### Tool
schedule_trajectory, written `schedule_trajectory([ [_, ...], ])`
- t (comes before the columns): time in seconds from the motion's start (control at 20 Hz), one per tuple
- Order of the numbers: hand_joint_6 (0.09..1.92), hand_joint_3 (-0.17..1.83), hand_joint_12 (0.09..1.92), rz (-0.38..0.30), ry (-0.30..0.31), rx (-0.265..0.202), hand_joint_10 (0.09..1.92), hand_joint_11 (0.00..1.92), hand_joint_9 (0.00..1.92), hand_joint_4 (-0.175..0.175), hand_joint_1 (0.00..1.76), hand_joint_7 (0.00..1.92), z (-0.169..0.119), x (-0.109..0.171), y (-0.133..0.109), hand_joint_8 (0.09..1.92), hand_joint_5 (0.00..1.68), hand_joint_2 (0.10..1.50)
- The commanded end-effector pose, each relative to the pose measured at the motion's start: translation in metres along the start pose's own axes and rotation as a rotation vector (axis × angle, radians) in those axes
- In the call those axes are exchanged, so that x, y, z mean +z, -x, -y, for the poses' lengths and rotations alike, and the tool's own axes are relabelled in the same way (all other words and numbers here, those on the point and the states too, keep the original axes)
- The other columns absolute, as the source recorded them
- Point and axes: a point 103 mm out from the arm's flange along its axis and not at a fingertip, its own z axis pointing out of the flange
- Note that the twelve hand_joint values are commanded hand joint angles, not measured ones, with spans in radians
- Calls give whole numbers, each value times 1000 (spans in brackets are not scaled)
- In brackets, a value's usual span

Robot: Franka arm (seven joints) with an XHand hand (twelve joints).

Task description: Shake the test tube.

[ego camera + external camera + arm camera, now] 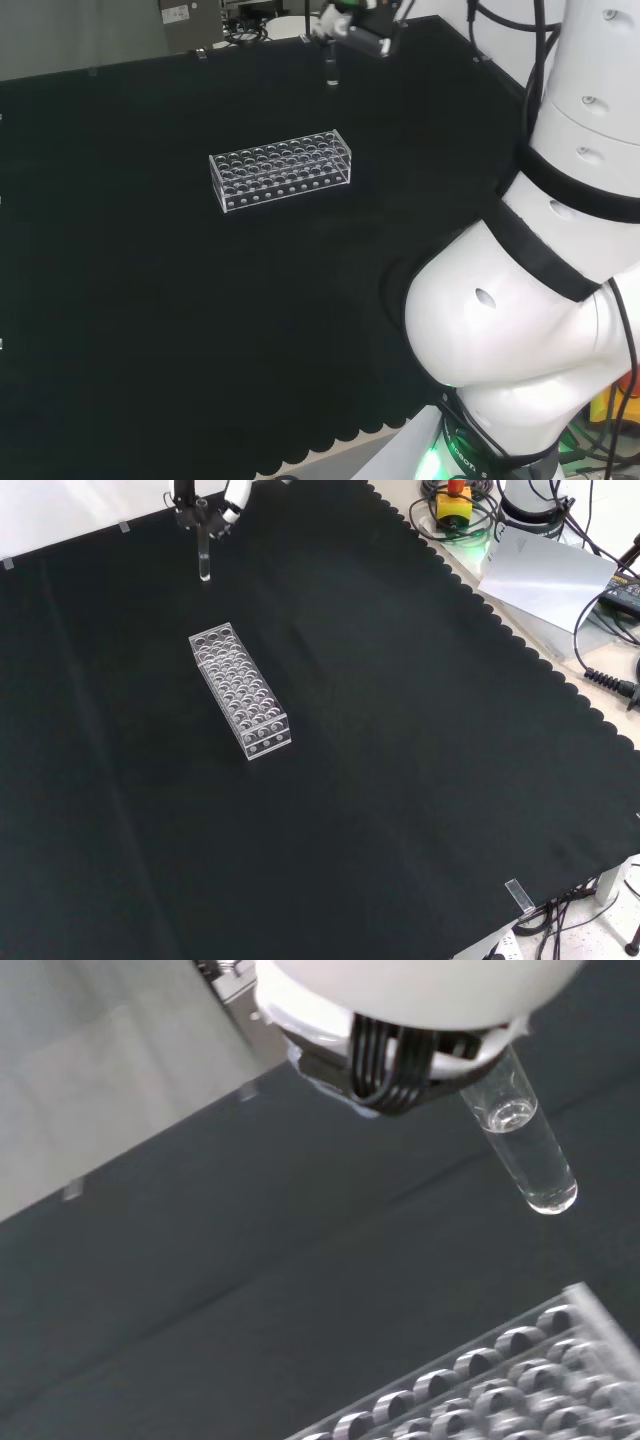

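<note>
Overhead, in the head view, we see the hand (352,22) grasping the test tube (331,68) above the black cloth (150,320), beyond the clear rack (281,171). From the front, the tube hangs upright above the cloth, apart from the rack, with cables (600,630) off the cloth's right edge. At the wrist, we see clear liquid in its rounded end.

A robotics lab around me, my desk (400,780) draped in black cloth with scalloped edge, clear test tube rack (239,690) on it, cables (600,675) and a red-and-yellow stop button (455,502) beside the desk.
</note>
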Motion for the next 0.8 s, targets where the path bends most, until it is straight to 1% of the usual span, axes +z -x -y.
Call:
schedule_trajectory([
  [0.05, 310, 485, 944, 128, 41, 128, 521, 1147, 1316, -175, 1433, 1491, 9, -39, 86, 445, 1313, 702],
  [0.3, 308, 486, 944, 237, 81, 232, 521, 1146, 1315, -175, 1433, 1491, 15, -72, 138, 445, 1314, 701],
  [0.5, 311, 485, 945, 301, 101, 313, 518, 1147, 1316, -175, 1433, 1493, 19, -95, 169, 440, 1313, 702],
  [0.65, 311, 485, 946, 336, 106, 338, 517, 1147, 1317, -175, 1433, 1494, 22, -103, 182, 438, 1313, 701],
  [0.8, 311, 485, 946, 361, 107, 324, 516, 1147, 1318, -175, 1433, 1494, 22, -105, 183, 438, 1314, 701],
])
